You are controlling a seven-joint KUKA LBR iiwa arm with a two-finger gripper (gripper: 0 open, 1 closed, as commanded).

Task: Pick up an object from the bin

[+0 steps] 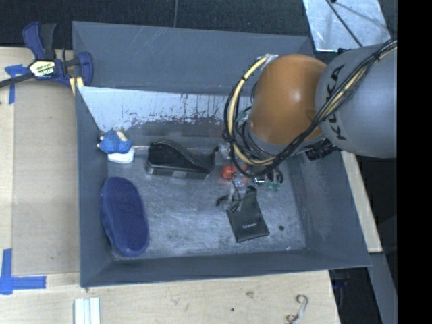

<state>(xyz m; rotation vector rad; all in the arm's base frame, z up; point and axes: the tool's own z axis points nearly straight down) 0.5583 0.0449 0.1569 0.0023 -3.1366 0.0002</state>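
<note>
- Nearest the lens is the robot's orange cover in the upper right of the frame, ringed by yellow and black cables and joined to the grey arm that comes in from the right edge.
- Below the cover, right of the frame's centre, the gripper points down into the grey bin; whether it is wide or narrow cannot be told, as the cover and cables hide most of it.
- A dark flat rectangular piece lies on the bin floor directly beneath the gripper, towards the lower right, slightly tilted; its upper end reaches the gripper's tip, though contact cannot be confirmed.
- A black stapler-shaped thing lies just left of the gripper, at the centre.
- A small blue-and-white toy sits at the floor's upper left.
- A dark blue oval pad lies along the lower left, well apart from the gripper.
</note>
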